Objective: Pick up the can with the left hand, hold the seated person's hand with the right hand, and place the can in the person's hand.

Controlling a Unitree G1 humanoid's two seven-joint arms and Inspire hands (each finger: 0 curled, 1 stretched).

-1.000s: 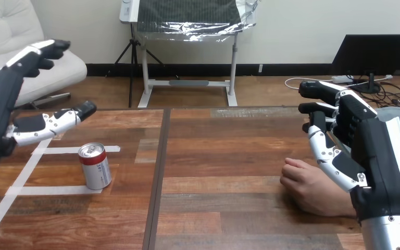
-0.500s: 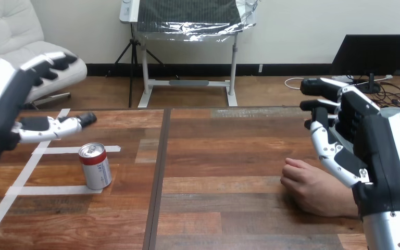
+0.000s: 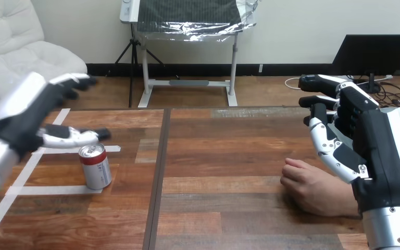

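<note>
Left hand point(image 3: 26, 115) moved rightward, fingers spread | can point(image 3: 96, 166) upright just under its thumb

The head view looks from above the near edge of the brown plank-topped wooden table point(image 3: 229, 156), facing forward and down across it, with the far edge lying mid-view. The black-and-white left hand point(image 3: 26, 117) comes in at the left and the right hand point(image 3: 375, 135) looms large at the right, both close to the lens. The red-and-silver drink can point(image 3: 96, 165) and the person's hand point(image 3: 315, 190) sit in the near-middle ground.
</note>
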